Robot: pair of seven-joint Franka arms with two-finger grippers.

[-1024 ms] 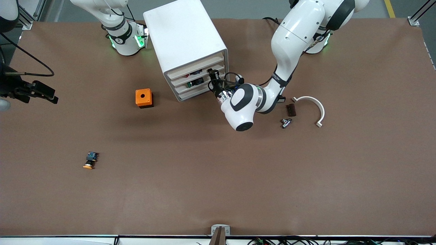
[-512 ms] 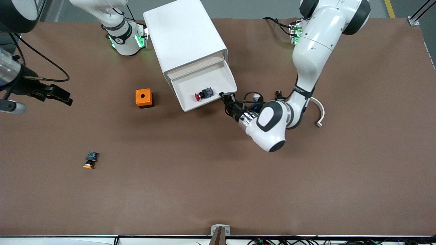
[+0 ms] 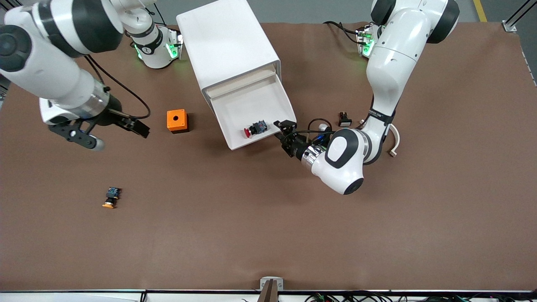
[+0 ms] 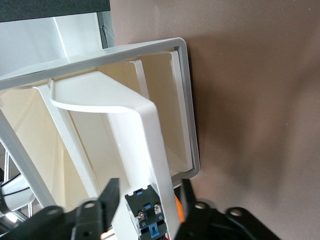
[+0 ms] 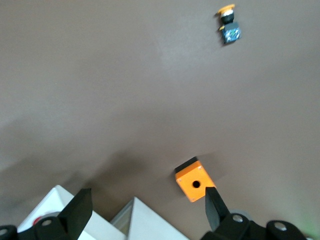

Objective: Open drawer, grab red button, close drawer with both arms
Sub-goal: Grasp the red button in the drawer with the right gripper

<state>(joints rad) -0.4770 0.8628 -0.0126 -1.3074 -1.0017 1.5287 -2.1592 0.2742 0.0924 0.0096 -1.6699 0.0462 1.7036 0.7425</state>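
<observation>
A middle drawer (image 3: 256, 111) of the white cabinet (image 3: 226, 46) is pulled far out. The red-capped button (image 3: 254, 128) lies in it near the front wall. My left gripper (image 3: 284, 126) is low at the drawer's front corner toward the left arm's end, open. In the left wrist view its fingers (image 4: 107, 197) stand apart on either side of the drawer's front wall (image 4: 150, 145), with the button's black and blue back end (image 4: 148, 215) between them. My right gripper (image 3: 135, 126) is open and empty above the table beside the orange cube (image 3: 177, 121).
A yellow-capped button (image 3: 111, 198) lies on the table nearer the front camera, toward the right arm's end. It also shows in the right wrist view (image 5: 228, 22), as does the orange cube (image 5: 196, 178). A white curved bracket (image 3: 394, 138) and a small black part (image 3: 344, 119) lie by the left arm.
The drawer has slid out of the cabinet with my left gripper, baring the red button. My right arm has swung in from the table's edge toward the orange cube.
</observation>
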